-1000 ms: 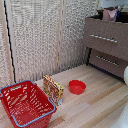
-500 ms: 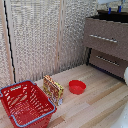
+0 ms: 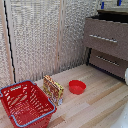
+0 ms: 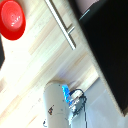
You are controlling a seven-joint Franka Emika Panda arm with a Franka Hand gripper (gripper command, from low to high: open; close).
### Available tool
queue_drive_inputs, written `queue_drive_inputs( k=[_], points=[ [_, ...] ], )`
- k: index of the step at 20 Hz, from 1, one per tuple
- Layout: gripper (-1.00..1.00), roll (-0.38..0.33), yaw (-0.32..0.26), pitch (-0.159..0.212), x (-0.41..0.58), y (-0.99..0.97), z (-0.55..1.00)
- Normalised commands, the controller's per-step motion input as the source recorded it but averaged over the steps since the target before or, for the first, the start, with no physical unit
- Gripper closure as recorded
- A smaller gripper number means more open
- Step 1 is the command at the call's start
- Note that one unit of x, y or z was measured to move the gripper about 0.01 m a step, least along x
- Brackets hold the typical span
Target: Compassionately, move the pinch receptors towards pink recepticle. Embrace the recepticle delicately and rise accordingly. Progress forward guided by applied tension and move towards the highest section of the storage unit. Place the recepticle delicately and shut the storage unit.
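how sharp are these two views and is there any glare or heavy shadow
Exterior view: soft, low resolution, evenly lit, faint glare on the dresser handles, a dark shadow gap above its top drawer. Wrist view: blurrier; red bowl edges smeared, a large dark area almost detail-free, pincer not clearly visible.

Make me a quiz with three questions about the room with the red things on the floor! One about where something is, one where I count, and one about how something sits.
1. Where does the snack box stand?
A. between the red basket and the red bowl
B. inside the basket
C. on top of the dresser

2. How many silver bar handles show on the dresser?
A. none
B. two
C. five

3. How does the red bowl sit?
A. upside down
B. on its side
C. open side up

Answers:
1 A, the box stands on the floor with the basket on one side and the bowl on the other.
2 B, one bar on the upper drawer, one on the lower.
3 C, its rim and hollow face upward.
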Motion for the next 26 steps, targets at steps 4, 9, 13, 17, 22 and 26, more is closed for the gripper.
queue_drive_inputs(
  k=[4,9,13,17,22,26],
  points=[
    [-1.0,-0.317,0.037,-0.063,0.0,0.38,-0.13],
    [-1.0,-0.375,0.056,-0.058,0.0,0.2,-0.19],
    [-1.0,-0.375,0.071,-0.012,-0.009,0.07,-0.14],
    [-1.0,-0.375,0.096,0.001,-0.136,0.01,-0.1],
    [-1.0,-0.375,0.103,0.046,-0.248,0.08,-0.15],
    [-1.0,-0.365,0.118,0.08,-0.247,0.15,-0.26]
  ],
)
